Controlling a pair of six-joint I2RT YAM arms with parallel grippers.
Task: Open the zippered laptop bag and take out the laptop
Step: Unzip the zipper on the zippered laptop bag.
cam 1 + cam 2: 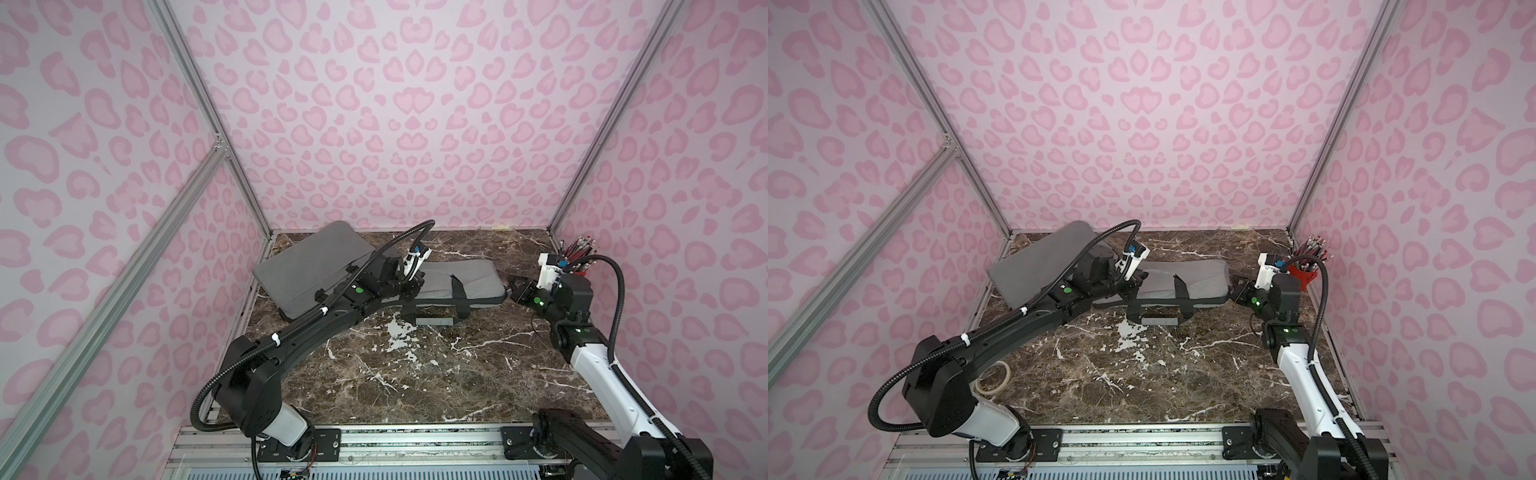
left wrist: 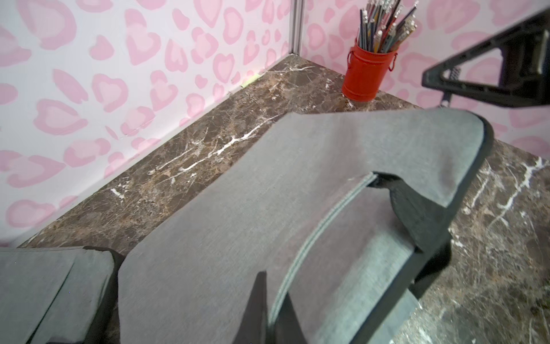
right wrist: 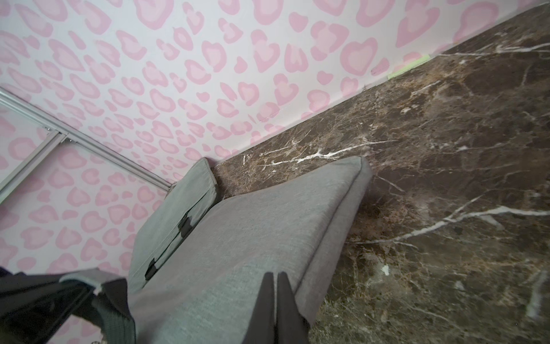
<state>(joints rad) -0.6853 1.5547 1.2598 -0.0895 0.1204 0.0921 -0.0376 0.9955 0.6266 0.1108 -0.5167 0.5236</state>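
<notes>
Nearest, by the left arm's base in a top view: pale roll of tape [image 1: 992, 376], flat on the dark marble counter [image 1: 415, 374], partly hidden behind the arm.

Farther in, near the middle: gray handle [image 1: 434, 321] on black carry straps, hanging from the front side of the gray laptop bag [image 1: 461, 280]. Laptop bag held up off the counter, long side across the scene, seen in both top views. Inside of it hidden; zipper state not readable from here.

Left end effector [image 2: 269, 311] on the left part of the bag, clenched on a raised seam of the top fabric, the gray strip passing between the two dark fingers. Right end effector [image 3: 276, 306] at the right end of the bag, fingers pressed together, tips over the gray fabric; pinching something or not, cannot tell.

Behind the left arm, toward the left back corner: second gray padded case [image 1: 316, 259], tilted, far edge raised near the wall, near end just beside the bag.

Farthest, in the right back corner: red cup [image 2: 366, 74], upright, full of pencils [image 2: 384, 26] standing and fanning out, apart from the bag.
</notes>
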